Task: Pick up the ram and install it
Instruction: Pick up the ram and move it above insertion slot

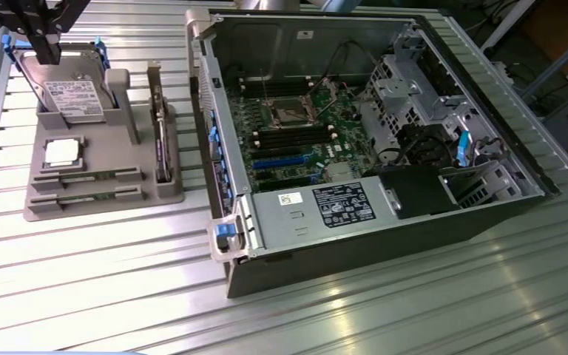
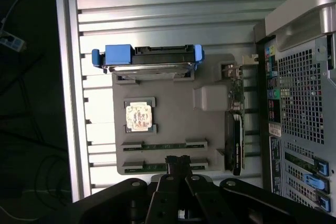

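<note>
Black pincer (image 2: 177, 161) only partly in shot: in the exterior view cut off by the frame edge up at 11 o'clock, arm above it out of frame, lower end overlapping the hard drive (image 1: 67, 92), so no telling from that angle about the gap between the two. Hard drive itself standing on edge in the grey holder (image 1: 106, 203), blue bracket round it, top corner hidden behind the pincer. Thin dark card (image 1: 162, 148) on edge along the holder's 3 o'clock side, too murky for details. Open computer case (image 1: 264, 274) sitting from the middle out to 3 o'clock, far corner in shot, board slots inside too small to read.

Now the ram (image 1: 85, 178): skinny green strip, edge-up in a slot of the holder, roughly 9 o'clock in the exterior view, just to the 6 o'clock side of the square silver processor (image 1: 62, 151). Right beside it, further toward 6 o'clock, second green strip (image 1: 82, 197) in the parallel slot. Both too thin to make out any label or chips. From the pincer, ram down at about 5 o'clock, well apart, processor in between.

Pincer fingers pressed fully together in the wrist view, nothing gripped. Tips overlapping the second green strip in that view, but clearly up off the holder, not touching. Ribbed metal worktop (image 1: 116, 296) under everything.
</note>
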`<state>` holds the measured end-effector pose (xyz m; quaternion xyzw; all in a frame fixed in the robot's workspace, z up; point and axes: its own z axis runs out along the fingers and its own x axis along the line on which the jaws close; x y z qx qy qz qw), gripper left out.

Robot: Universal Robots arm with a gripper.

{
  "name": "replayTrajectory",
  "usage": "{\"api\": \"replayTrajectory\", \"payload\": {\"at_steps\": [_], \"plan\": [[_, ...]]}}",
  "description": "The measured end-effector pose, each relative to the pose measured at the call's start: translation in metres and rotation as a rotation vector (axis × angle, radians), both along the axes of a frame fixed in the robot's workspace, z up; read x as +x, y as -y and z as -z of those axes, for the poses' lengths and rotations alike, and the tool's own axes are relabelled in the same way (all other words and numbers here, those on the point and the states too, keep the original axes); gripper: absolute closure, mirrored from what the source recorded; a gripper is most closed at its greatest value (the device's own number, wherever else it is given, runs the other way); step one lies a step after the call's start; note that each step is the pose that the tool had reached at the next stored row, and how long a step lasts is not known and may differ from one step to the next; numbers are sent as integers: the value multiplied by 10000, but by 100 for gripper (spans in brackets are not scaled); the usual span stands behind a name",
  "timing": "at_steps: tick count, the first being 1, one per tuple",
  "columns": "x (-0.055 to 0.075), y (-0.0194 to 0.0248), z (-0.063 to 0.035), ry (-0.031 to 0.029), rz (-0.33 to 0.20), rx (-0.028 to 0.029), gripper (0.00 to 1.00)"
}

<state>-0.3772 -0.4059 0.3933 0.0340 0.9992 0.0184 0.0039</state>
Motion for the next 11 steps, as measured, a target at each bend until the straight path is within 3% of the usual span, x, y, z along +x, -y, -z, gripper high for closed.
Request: {"api": "replayTrajectory", "payload": {"at_steps": [6, 11], "plan": [[0, 0, 47, -1, 0, 0, 89], [0, 0, 190, 0, 0, 0, 89]]}}
